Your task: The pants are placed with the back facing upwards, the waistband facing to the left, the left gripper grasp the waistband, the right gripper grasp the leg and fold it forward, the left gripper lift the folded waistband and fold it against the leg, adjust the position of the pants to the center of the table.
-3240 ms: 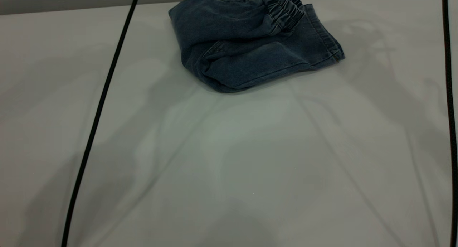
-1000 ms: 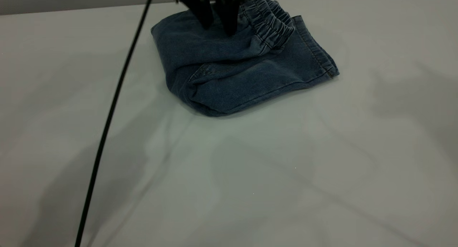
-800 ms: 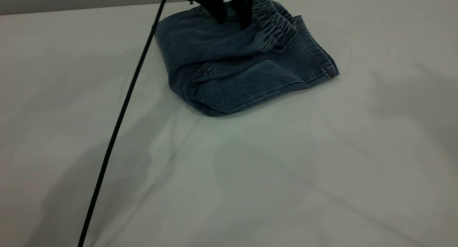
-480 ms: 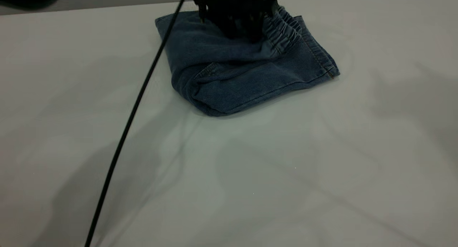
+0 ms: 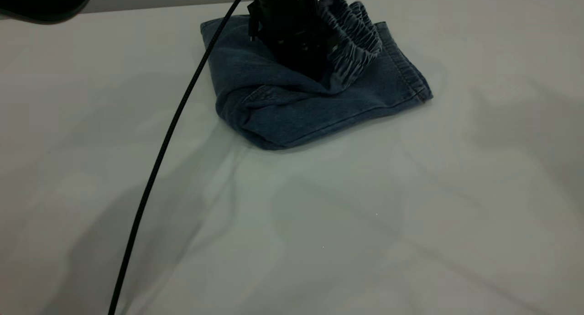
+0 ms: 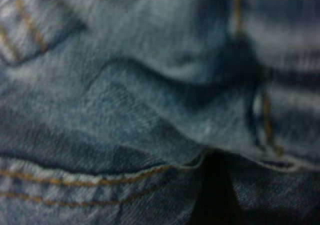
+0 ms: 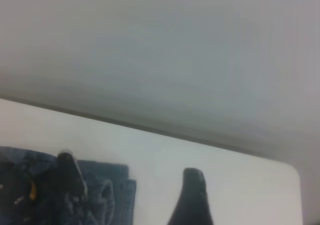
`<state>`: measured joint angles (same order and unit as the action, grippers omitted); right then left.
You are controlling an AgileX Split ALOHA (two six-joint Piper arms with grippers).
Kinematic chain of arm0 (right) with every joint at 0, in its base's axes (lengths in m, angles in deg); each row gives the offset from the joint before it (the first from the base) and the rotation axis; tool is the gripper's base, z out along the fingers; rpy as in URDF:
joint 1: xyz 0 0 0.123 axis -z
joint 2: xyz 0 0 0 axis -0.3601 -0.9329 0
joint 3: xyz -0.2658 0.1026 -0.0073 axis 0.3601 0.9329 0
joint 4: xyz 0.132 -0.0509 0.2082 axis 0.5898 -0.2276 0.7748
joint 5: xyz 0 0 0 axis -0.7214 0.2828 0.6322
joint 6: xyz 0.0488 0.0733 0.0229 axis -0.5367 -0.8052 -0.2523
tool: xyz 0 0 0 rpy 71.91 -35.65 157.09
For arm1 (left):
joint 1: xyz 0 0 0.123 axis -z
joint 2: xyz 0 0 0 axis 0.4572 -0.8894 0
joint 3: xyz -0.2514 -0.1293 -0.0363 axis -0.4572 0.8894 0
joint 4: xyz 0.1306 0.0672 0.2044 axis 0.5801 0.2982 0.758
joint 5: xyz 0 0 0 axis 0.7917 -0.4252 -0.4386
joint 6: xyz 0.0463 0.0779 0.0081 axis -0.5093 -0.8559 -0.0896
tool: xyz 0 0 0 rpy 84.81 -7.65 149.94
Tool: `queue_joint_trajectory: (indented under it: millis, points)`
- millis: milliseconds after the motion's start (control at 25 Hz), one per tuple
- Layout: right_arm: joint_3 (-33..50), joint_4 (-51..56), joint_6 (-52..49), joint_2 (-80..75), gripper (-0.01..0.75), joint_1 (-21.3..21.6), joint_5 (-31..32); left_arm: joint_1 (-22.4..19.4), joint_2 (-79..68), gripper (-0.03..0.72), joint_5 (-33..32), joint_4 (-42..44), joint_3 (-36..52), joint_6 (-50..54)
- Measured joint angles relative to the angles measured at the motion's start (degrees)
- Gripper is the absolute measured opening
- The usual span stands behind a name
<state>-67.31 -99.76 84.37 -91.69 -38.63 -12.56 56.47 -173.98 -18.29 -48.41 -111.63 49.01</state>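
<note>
Since the pants (image 5: 319, 109) already lie folded in a bundle near the table's (image 5: 319, 223) far edge, I judge the step in hand to be moving them toward the centre. My left claw (image 5: 312, 68) is planted on top of the bundle, just beside the ruched waistband (image 5: 356, 45), which bunches up against it. Whether it is pinching denim or only pressing down, I cannot tell. The leg (image 5: 374, 93) lies flat beneath, with its stitched hem toward the right.

To do this well, I would keep steady downward pressure and pull slowly. That way both layers travel together and the top one does not skid off the leg. I would also keep the black cable (image 5: 159, 155) from catching the cloth.

The exterior view shows the whole bundle and how far off centre it sits, but only a bit of my right arm. My left wrist view is filled with denim (image 6: 125, 100) and orange seam stitching (image 6: 75, 177), so I am hard against the cloth. My right wrist view alone shows my right claw (image 7: 129, 165) raised off the table and spread wide, gripping nothing, with a corner of the pants (image 7: 107, 190) beside one finger.
</note>
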Motion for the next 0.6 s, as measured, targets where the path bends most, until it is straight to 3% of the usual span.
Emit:
queue_joint_trajectory:
  millis: [280,600]
  points:
    - [0.0,0.0,0.0,0.0,0.498,0.0,-1.2,0.0,0.2,0.417,-0.4,0.0,0.1,-9.9]
    - [0.0,-0.1,0.1,0.0,0.498,0.0,-1.7,0.0,2.3,0.414,-0.6,0.4,-3.1,-3.2]
